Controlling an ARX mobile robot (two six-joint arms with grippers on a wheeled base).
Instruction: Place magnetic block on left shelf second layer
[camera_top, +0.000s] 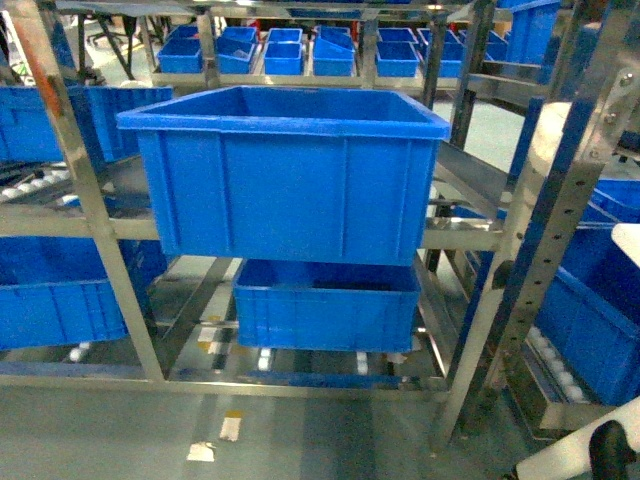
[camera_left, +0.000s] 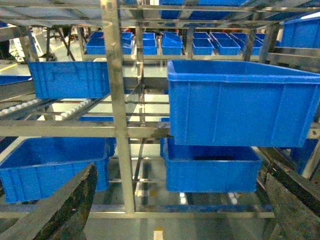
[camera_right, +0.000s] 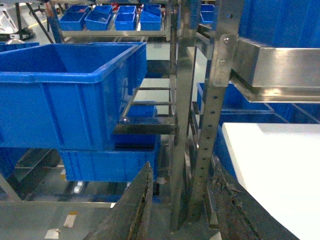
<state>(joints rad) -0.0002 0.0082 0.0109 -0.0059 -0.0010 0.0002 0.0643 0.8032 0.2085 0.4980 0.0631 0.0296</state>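
Observation:
The magnetic block shows in none of the views. The steel rack's left bay has a roller-rail level (camera_top: 45, 190), the left shelf second layer, also in the left wrist view (camera_left: 55, 107), with a blue crate (camera_left: 67, 79) at its back. My left gripper (camera_left: 180, 172) hangs open in front of the rack, with nothing between its fingers (camera_left: 75, 200). My right gripper (camera_right: 182, 165) faces a punched upright (camera_right: 216, 100); its fingers (camera_right: 137, 200) stand apart with only the rack showing between them.
A large blue crate (camera_top: 285, 170) sits on the middle bay's upper level, a lower one (camera_top: 325, 305) beneath it. More crates fill the left (camera_top: 55, 310) and right (camera_top: 595, 330) bays. A white tabletop (camera_right: 280, 170) lies right of my right gripper. Small blue bins (camera_top: 285, 50) stand far behind.

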